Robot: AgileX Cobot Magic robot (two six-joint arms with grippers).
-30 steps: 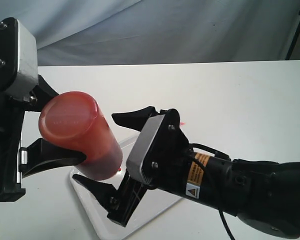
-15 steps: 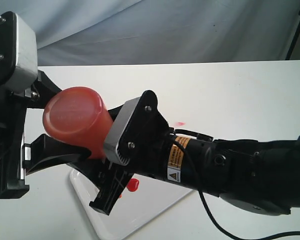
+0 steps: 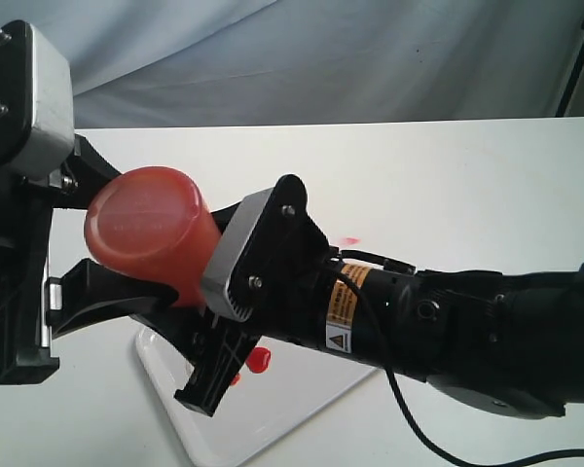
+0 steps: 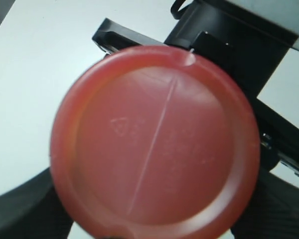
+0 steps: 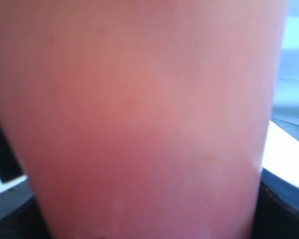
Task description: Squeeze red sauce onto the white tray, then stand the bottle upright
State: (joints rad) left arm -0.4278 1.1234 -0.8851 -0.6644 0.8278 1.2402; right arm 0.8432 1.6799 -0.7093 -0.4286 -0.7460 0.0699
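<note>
1. Could throw sauce (image 3: 190, 280) wide of the tray (image 3: 170, 413) if squeezed hard or aimed off; note red smear (image 3: 350, 240) on table (image 3: 448, 175) beyond the tray.
2. Might twist or slip on release of either claw, being held by both.
3. Reaching in above the tray's left end: left gripper (image 3: 141, 243), clamped on the bottle (image 3: 141, 222) near its base.
4. Nearly level over the tray: right gripper (image 3: 209, 336), closed round the bottle lower down; nozzle hidden, tip cap (image 3: 260, 360) hanging just above the tray.
5. Held tilted, base up, over the tray.

bottle (image 3: 148, 233) tilted over tray (image 3: 297, 409) on table (image 3: 448, 175), between left fingers (image 3: 107, 304), right fingers (image 3: 214, 375) at its right
</note>
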